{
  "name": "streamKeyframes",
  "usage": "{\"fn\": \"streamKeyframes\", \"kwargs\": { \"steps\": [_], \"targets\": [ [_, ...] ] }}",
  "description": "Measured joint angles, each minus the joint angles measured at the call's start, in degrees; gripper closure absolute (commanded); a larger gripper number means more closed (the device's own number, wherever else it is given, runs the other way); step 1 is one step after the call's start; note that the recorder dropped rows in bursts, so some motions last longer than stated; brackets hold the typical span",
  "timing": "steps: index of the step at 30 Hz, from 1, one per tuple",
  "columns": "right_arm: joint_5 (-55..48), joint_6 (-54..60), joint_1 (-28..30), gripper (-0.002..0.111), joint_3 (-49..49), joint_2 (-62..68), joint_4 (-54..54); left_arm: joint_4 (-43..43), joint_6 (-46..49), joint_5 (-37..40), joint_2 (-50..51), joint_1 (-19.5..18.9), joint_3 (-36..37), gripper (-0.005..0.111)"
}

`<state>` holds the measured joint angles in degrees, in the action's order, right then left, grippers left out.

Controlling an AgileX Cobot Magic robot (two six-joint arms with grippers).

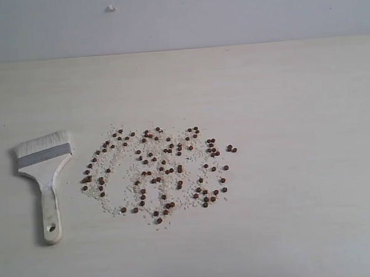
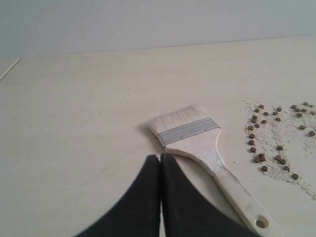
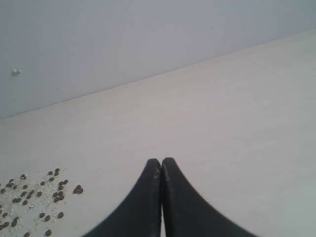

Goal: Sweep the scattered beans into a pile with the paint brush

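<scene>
The paint brush (image 1: pixel 45 178) lies flat on the pale table at the left, whitish bristles toward the wall, wooden handle with hang hole toward the front. It also shows in the left wrist view as the paint brush (image 2: pixel 202 143). Reddish-brown beans (image 1: pixel 159 171) lie scattered in a wide patch mixed with off-white crumbs, just right of the brush; some beans (image 2: pixel 269 143) and beans (image 3: pixel 34 197) show in both wrist views. My left gripper (image 2: pixel 160 157) is shut and empty, just short of the brush. My right gripper (image 3: pixel 161 161) is shut and empty, apart from the beans. Neither gripper appears in the exterior view.
A pale table (image 1: pixel 302 200) runs back to a grey wall (image 1: pixel 227 13), which carries a small white mark (image 1: pixel 110 8). A table edge (image 2: pixel 9 69) shows in the left wrist view.
</scene>
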<state>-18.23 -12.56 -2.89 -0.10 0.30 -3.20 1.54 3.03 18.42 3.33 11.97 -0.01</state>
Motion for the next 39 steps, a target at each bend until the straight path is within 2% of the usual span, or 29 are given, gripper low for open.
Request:
{"fn": "streamKeyframes", "kwargs": {
  "steps": [17, 31, 34, 39],
  "targets": [
    [0.0, 0.0, 0.0, 0.108, 0.0, 0.0, 0.0, -0.4, 0.0, -0.1, 0.0, 0.0, 0.0, 0.107],
    [0.0, 0.0, 0.0, 0.108, 0.0, 0.0, 0.0, 0.2, 0.0, -10.4, 0.0, 0.0, 0.0, 0.107],
    [0.0, 0.0, 0.0, 0.108, 0.0, 0.0, 0.0, 2.1, -0.3, -11.0, 0.0, 0.0, 0.0, 0.107],
    [0.0, 0.0, 0.0, 0.108, 0.0, 0.0, 0.0, 11.8, -6.3, -11.6, 0.0, 0.0, 0.0, 0.107]
  ]
}}
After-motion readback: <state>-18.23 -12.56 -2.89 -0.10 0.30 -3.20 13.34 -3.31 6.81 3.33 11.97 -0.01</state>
